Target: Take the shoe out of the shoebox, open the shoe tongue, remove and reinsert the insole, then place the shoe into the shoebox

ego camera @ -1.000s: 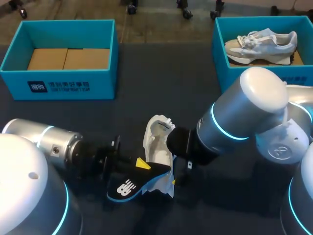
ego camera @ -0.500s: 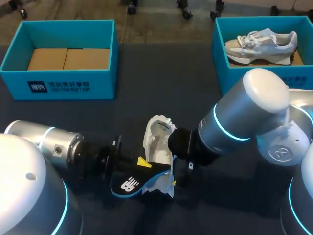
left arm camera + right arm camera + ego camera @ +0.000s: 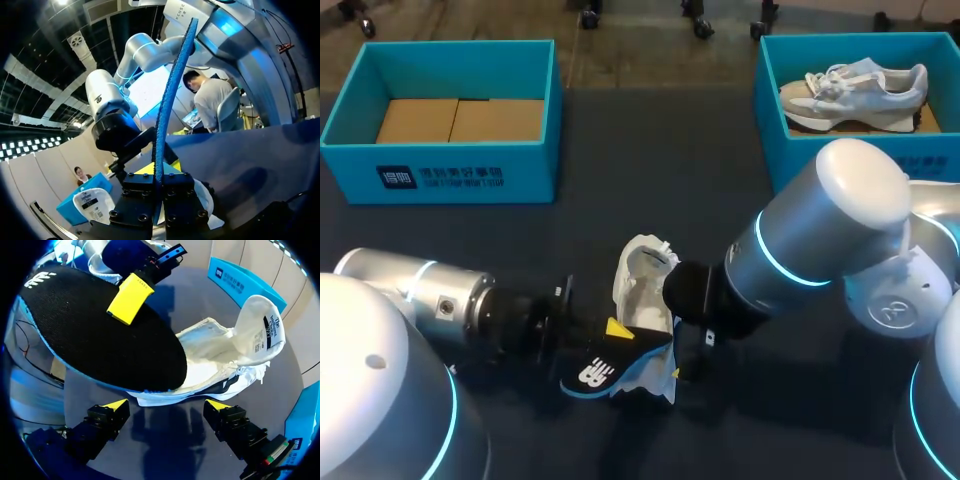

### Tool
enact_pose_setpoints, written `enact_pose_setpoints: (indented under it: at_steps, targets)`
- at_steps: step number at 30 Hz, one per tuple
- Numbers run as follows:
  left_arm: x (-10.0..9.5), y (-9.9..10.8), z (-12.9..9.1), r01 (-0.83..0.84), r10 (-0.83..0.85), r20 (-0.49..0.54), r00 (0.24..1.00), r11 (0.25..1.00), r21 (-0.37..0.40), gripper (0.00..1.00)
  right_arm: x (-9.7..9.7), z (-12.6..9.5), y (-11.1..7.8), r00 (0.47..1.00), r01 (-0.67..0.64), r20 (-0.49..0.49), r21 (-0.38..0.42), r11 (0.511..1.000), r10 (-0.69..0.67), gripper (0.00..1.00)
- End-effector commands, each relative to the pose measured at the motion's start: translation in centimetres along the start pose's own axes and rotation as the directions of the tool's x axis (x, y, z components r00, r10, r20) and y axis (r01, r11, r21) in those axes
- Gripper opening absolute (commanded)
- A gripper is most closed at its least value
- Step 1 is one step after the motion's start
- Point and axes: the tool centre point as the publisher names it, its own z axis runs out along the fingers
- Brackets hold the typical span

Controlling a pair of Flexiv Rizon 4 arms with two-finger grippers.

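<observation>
You've two boxes, two shoes, one insole [image 3: 605, 366]. The right box [image 3: 769, 135] holds the grey shoe [image 3: 855, 88]; the left box [image 3: 440, 178] shows cardboard only. The white shoe [image 3: 642, 288] lies on the table [image 3: 670, 170]. Your left gripper [image 3: 158, 185] pinches the insole; your right gripper [image 3: 170, 407] gapes wide beside the white shoe.

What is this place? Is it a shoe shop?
Probably a robot testing workspace, not a shop. A left arm and a right arm hang over a dark table. The left end effector holds an insole close to a white shoe, with a blue shoebox behind.
</observation>
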Motion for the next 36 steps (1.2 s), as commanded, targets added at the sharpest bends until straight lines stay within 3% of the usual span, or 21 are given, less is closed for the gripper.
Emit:
enact_pose_setpoints:
  at_steps: [1, 13, 27, 36]
  targets:
    - [0.2, 0.7, 0.4, 0.0, 0.0, 0.0, 1.0, 1.0, -0.017, 0.0, 0.1, 0.2, 0.0, 1.0, 0.0, 0.001, -0.002, 1.0, 0.0, 1.0]
    - [0.1, 2.7, 0.5, 0.034, -0.033, 0.024, 0.999, 0.996, -0.078, 0.0, 0.1, 0.2, 0.0, 1.0, 0.0, 0.001, -0.002, 1.0, 0.0, 1.0]
    - [-0.1, 5.0, 1.0, 0.024, -0.014, 0.05, 0.999, 0.975, -0.221, 0.0, 0.1, 0.2, 0.0, 1.0, 0.0, 0.001, -0.002, 1.0, 0.0, 1.0]
    - [-0.2, 5.9, 0.8, 0.047, -0.031, 0.063, 0.998, 0.961, -0.273, 0.0, 0.1, 0.2, 0.0, 1.0, 0.0, 0.001, -0.002, 1.0, 0.0, 1.0]
